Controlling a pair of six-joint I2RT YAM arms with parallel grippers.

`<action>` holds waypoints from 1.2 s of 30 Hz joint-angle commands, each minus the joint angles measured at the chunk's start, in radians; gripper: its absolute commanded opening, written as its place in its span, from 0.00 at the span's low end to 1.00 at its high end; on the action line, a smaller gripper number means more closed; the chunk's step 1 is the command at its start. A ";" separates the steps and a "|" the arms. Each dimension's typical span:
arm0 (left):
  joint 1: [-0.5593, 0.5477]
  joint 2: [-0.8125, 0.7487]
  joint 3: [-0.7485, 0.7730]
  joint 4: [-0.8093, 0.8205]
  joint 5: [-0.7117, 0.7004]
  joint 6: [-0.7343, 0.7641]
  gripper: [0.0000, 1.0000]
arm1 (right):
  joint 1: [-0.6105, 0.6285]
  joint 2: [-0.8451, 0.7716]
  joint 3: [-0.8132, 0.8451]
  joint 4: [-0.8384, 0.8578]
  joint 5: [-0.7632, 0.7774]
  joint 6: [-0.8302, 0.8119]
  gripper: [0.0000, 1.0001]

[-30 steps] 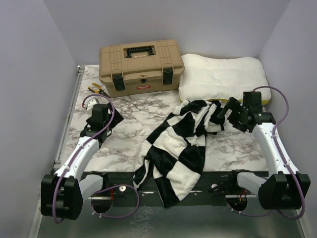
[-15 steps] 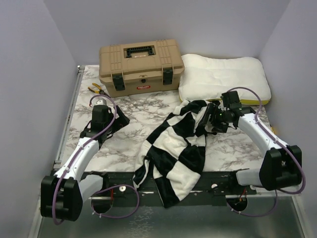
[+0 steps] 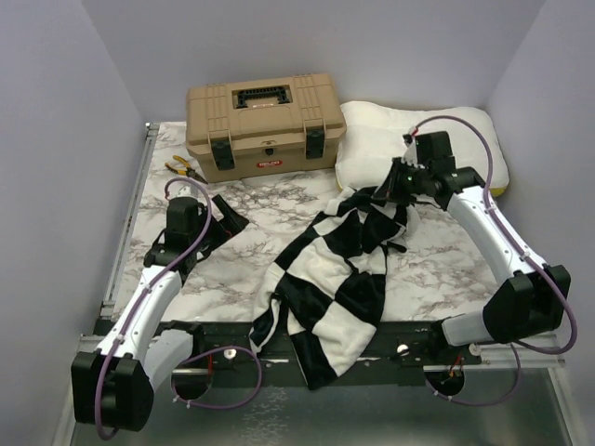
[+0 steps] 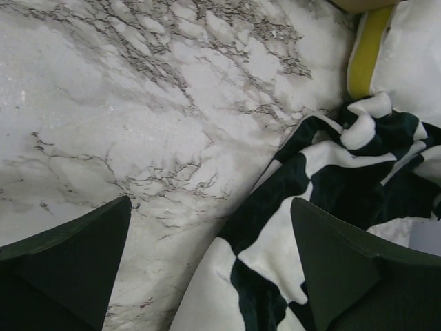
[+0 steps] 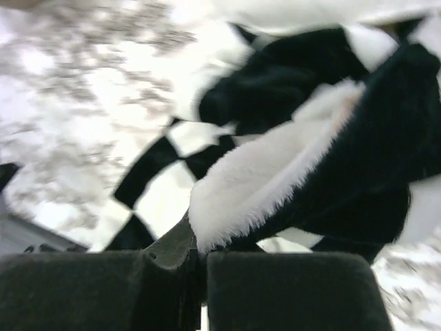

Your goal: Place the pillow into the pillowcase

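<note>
The black and cream checkered pillowcase (image 3: 339,274) lies crumpled from the table's middle down over the front edge. Its upper end is pinched in my right gripper (image 3: 396,186), which is shut on a fleecy fold (image 5: 275,172) and raised just in front of the pillow. The white pillow (image 3: 376,139) with its yellow edge strip (image 4: 365,48) lies at the back right beside the toolbox. My left gripper (image 3: 223,218) hovers open over the marble, left of the pillowcase (image 4: 310,186), with nothing between its fingers (image 4: 344,276). In the right wrist view the right gripper (image 5: 203,258) has fabric squeezed between its jaws.
A tan toolbox (image 3: 265,116) stands at the back, left of the pillow. Yellow-handled pliers (image 3: 181,165) lie next to its left front corner. The marble tabletop (image 3: 232,269) ends in a metal rail on the left, and purple walls close in on three sides.
My right gripper swung in from the right to the pillowcase's upper end, shut on the fabric and lifted it toward the pillow. The left arm shifted slightly and stayed open.
</note>
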 commanded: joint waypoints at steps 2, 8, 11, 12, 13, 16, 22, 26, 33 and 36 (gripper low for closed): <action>0.004 -0.030 0.085 -0.015 0.118 -0.071 0.99 | 0.076 0.029 0.192 0.029 -0.306 -0.026 0.00; 0.003 -0.074 0.192 -0.029 0.061 -0.083 0.99 | 0.356 0.145 0.500 0.100 -0.590 -0.038 0.00; 0.004 -0.123 0.265 -0.093 -0.112 -0.080 0.98 | 0.515 0.259 0.661 -0.015 -0.669 -0.109 0.16; 0.005 -0.133 0.284 -0.120 -0.174 -0.078 0.99 | 0.546 0.274 0.678 -0.037 -0.681 -0.123 0.35; 0.005 -0.137 0.298 -0.145 -0.230 -0.076 0.99 | 0.559 0.271 0.663 -0.028 -0.678 -0.108 0.49; 0.004 -0.137 0.316 -0.197 -0.285 -0.046 0.98 | 0.559 0.182 0.509 0.100 -0.554 -0.029 0.85; 0.005 -0.088 0.270 -0.249 -0.174 -0.025 0.98 | 0.505 0.107 0.428 0.006 -0.243 -0.028 1.00; 0.005 -0.034 0.213 -0.236 -0.040 -0.005 0.99 | 0.379 0.092 0.334 -0.086 -0.162 0.019 1.00; -0.076 0.150 0.142 -0.146 0.155 0.029 0.99 | 0.114 0.039 -0.061 -0.110 -0.181 0.087 1.00; -0.194 0.252 0.172 -0.109 0.138 0.056 0.99 | 0.076 0.027 -0.230 -0.082 -0.207 0.099 1.00</action>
